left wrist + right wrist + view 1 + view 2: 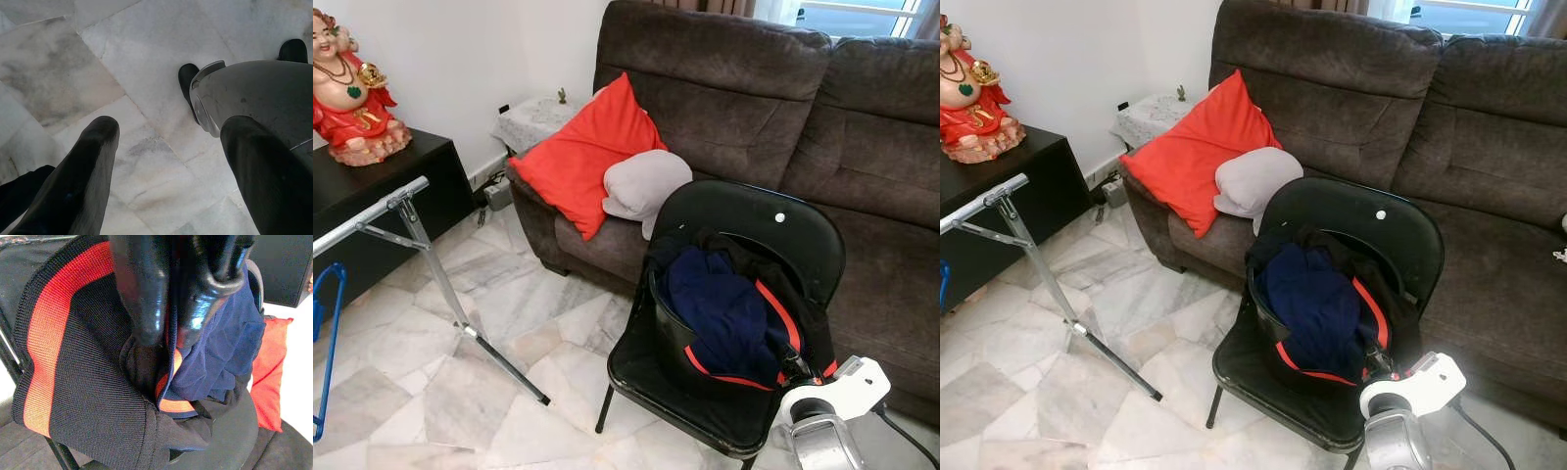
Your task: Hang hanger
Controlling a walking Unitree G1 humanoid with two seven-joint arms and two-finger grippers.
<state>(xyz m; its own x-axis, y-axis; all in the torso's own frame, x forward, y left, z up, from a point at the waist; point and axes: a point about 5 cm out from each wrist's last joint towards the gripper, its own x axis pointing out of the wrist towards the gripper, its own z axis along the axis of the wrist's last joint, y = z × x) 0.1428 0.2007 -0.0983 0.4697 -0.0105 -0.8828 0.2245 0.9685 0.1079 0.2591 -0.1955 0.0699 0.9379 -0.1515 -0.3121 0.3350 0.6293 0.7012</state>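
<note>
A black basket (671,338) stands on a black chair (754,230), holding a navy garment (720,308) and a black garment with a red stripe (63,367). My right arm (832,401) reaches down to the basket's near right side. In the right wrist view my right gripper (168,335) has its fingers close together, with the edge of the navy garment between the tips. A blue hanger (328,338) hangs at the far left below the drying rack's metal bar (372,208). My left gripper (166,147) hangs open over the marble floor.
A brown sofa (862,137) with a red cushion (582,157) and a grey cushion (644,184) stands behind the chair. The rack's slanted leg (504,364) crosses the floor at left. A black cabinet (382,186) with a red figurine (350,93) stands at far left.
</note>
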